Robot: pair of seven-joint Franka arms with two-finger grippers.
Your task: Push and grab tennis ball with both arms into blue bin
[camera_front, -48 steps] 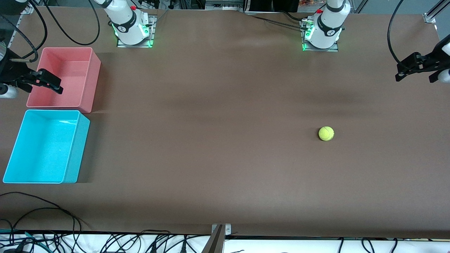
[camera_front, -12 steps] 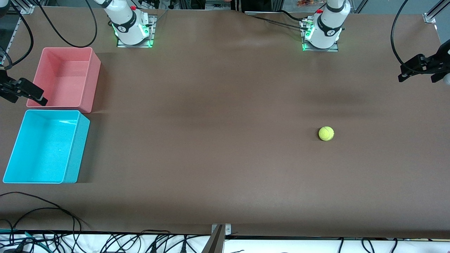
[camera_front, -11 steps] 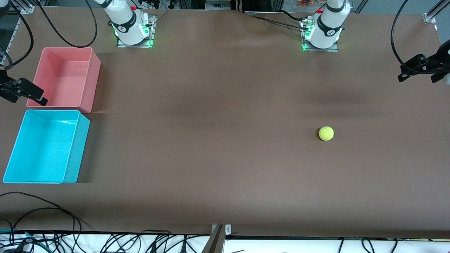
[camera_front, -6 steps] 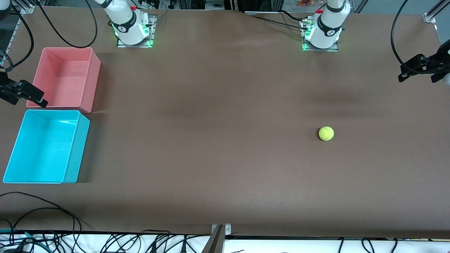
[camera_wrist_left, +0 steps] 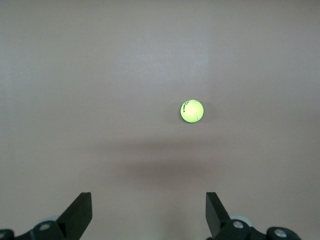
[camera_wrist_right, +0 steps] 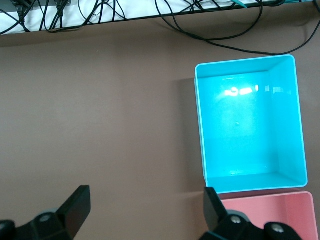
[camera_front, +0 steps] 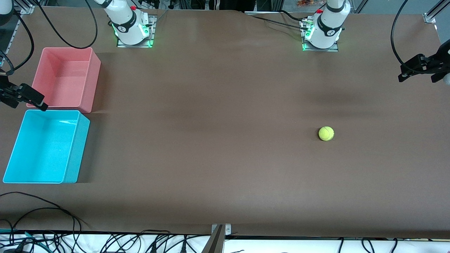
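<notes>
- The tennis ball sits on the tabletop toward the left arm's end, well apart from the blue bin at the right arm's end.
- The left pincer is nearer the ball, spread wide, holding nothing.
- The right pincer hangs by the blue bin, spread wide too.

The tennis ball, small, fuzzy and yellow-green with a faint dark seam, rests on the brown bench toward the left arm's end. The blue bin, a bright cyan rectangular tub, sits upright and empty at the right arm's end, well apart from the ball.
</notes>
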